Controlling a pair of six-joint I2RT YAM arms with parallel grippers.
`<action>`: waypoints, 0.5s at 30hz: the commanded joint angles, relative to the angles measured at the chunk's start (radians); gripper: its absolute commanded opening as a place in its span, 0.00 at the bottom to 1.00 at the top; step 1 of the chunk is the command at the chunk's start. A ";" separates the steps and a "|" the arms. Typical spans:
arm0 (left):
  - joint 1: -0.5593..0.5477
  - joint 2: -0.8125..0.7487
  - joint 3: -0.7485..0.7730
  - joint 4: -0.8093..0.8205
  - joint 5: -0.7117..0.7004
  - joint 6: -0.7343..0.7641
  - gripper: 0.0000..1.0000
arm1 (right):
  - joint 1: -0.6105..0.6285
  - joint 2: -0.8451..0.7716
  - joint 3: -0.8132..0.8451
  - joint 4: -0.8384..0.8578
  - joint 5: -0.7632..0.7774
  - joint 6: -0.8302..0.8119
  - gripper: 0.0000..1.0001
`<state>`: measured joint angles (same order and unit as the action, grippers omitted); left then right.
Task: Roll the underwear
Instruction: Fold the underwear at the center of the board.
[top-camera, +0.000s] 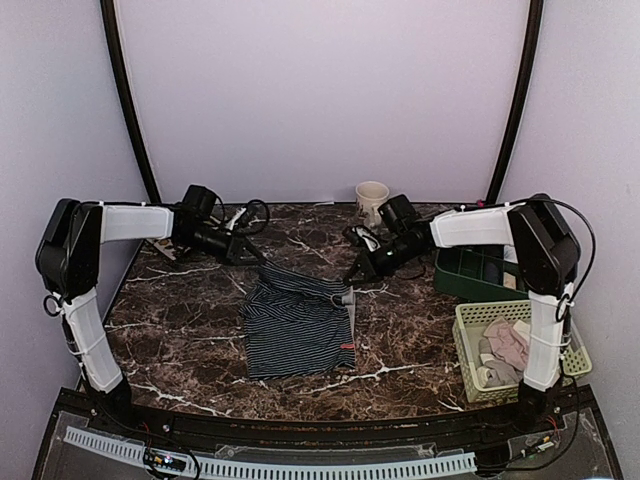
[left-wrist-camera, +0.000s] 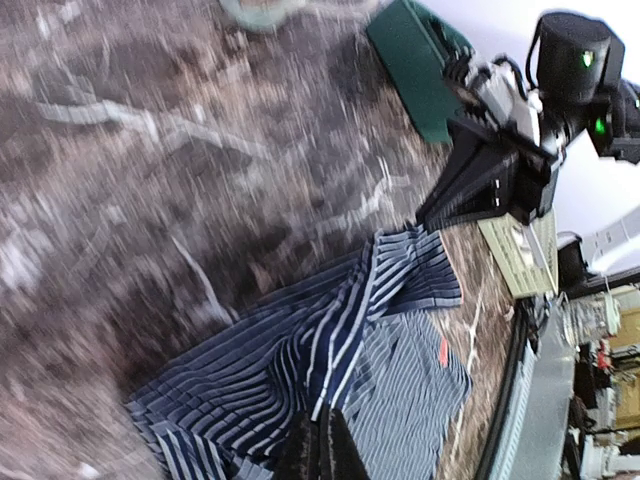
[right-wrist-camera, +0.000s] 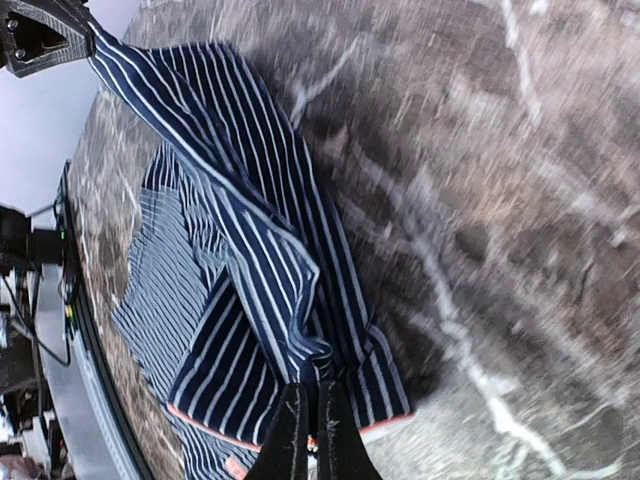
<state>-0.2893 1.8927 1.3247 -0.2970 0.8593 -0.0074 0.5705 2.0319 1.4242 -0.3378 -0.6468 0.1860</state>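
The dark navy underwear (top-camera: 297, 325) with thin white stripes lies on the marble table (top-camera: 180, 330), its far edge pulled up. My left gripper (top-camera: 258, 262) is shut on the far left corner; in the left wrist view the black fingers (left-wrist-camera: 300, 452) pinch a fold of the striped cloth (left-wrist-camera: 330, 330). My right gripper (top-camera: 351, 279) is shut on the far right corner. In the right wrist view the gripper (right-wrist-camera: 308, 392) clamps the cloth (right-wrist-camera: 240, 250) near its orange-trimmed hem. The dusty pink underwear (top-camera: 505, 340) lies in a basket at the right.
A beige mug (top-camera: 372, 197) stands at the back of the table. A dark green tray (top-camera: 480, 272) sits at the right, under the right arm. In front of it is a pale yellow basket (top-camera: 466, 340) holding several garments.
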 joint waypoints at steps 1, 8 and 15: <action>-0.029 -0.091 -0.172 0.046 0.023 0.007 0.00 | 0.021 -0.070 -0.077 0.017 -0.046 -0.042 0.00; -0.030 -0.192 -0.344 0.152 -0.056 -0.061 0.00 | 0.017 -0.071 -0.066 0.015 0.061 -0.044 0.00; -0.019 -0.119 -0.170 0.189 -0.152 -0.115 0.00 | -0.013 -0.013 0.128 0.010 0.177 -0.103 0.00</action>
<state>-0.3214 1.7599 1.0512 -0.1802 0.7605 -0.0856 0.5774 1.9965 1.4452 -0.3607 -0.5510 0.1390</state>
